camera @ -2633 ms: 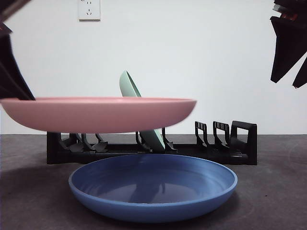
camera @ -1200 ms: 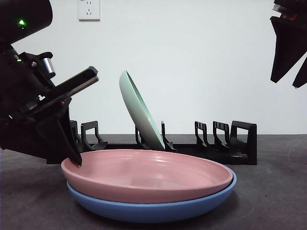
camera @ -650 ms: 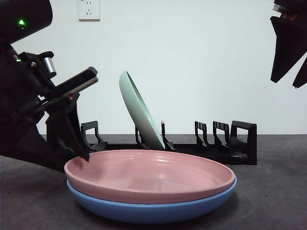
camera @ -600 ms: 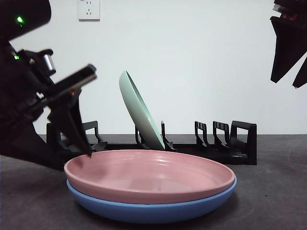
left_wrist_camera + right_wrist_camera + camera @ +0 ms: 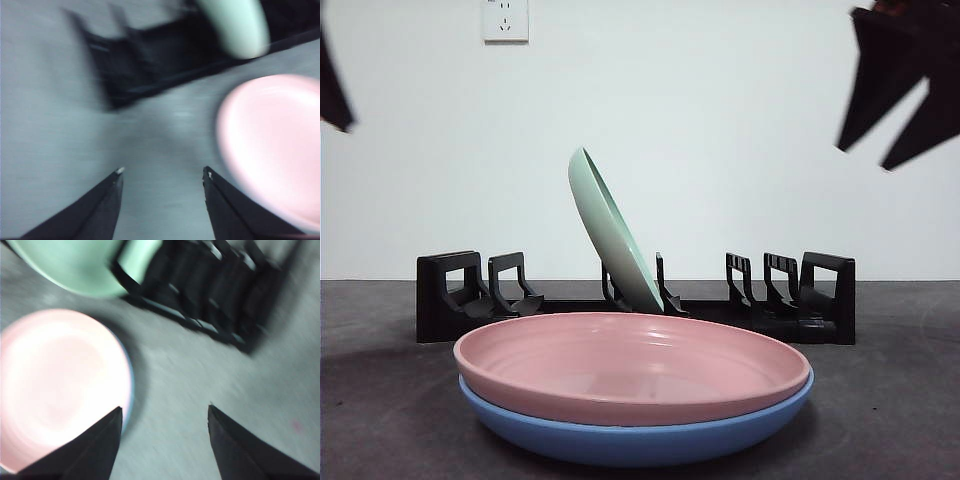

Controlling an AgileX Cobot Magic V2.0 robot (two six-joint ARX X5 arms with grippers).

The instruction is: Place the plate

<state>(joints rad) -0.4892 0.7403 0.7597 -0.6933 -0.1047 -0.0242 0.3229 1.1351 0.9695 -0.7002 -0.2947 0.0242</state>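
The pink plate (image 5: pixel 632 365) is seen lying flat inside the blue plate (image 5: pixel 640 435), nested in it, on the dark desk (image 5: pixel 890 410) in front of the black dish rack (image 5: pixel 800 300). A pale green plate (image 5: pixel 610 235) is held tilted on edge in a slot near the middle of the rack, leaning away from the upright. The other slots of the rack are shown unfilled. The left gripper (image 5: pixel 162 172) is raised above the desk beside the pink plate (image 5: pixel 272 145), with its jaws spread apart and nothing held between them; in the front view only a small dark tip (image 5: pixel 332 85) is seen at the upper corner. The right gripper (image 5: pixel 165 412) is likewise held high above the desk, jaws parted and nothing gripped, off to the right of the pink plate (image 5: pixel 60 385); its dark shape (image 5: pixel 905 85) is seen at the other upper corner of the front view. A white wall socket (image 5: pixel 505 20) is mounted on the wall behind.
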